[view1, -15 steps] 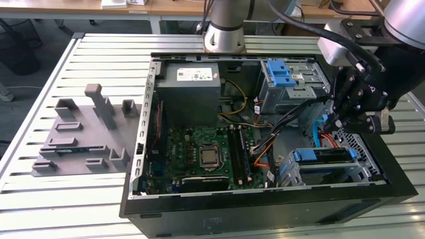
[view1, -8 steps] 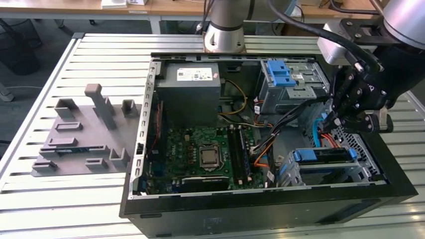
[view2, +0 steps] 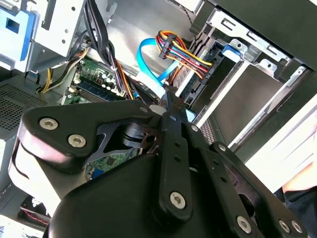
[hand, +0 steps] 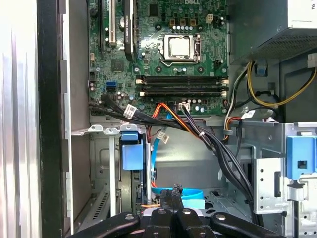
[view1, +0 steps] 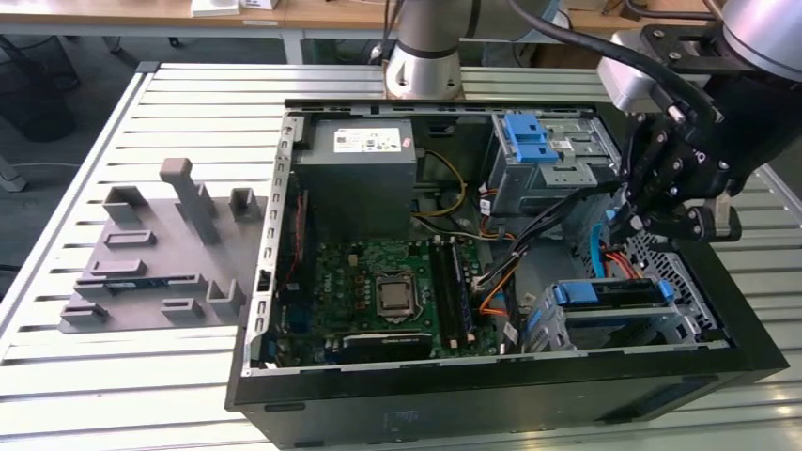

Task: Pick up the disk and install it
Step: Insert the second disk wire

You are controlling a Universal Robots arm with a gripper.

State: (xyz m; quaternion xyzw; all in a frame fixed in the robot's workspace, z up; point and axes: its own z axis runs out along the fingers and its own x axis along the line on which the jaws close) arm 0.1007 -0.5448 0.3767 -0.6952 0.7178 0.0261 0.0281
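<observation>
— Where was the disk [view1: 608,293]?

— Low on the right of the exterior view, lying in the drive cage [view1: 686,324] at the near right corner of the open computer case [view1: 501,395]. Its blue carrier framed it. The label could not be made out. The carrier's blue end also showed in both wrist views [view2: 233,48] [hand: 131,148].

— And the gripper [view1: 626,225]?

— It hung just above and behind the cage, on the right of the frame, apart from the disk. In both wrist views its fingertips [view2: 168,99] [hand: 172,192] met, pressed together with nothing seen between them.

— What crowded that spot?

— A bundle of black cables [view1: 551,221] ran from the centre of the case toward the gripper. A light blue flat cable [view2: 151,69] and a connector with orange, red and yellow wires [view2: 181,52] lay just beyond the fingertips.

— Farther out?

— A blue latch bracket [view1: 529,141] sat on the upper cage, top right of centre. The grey power supply box [view1: 363,155] was at top centre, with the motherboard [view1: 389,291] below it. Left of the case, a grey fixture [view1: 157,258] rested on the slatted table [view1: 75,188].
</observation>
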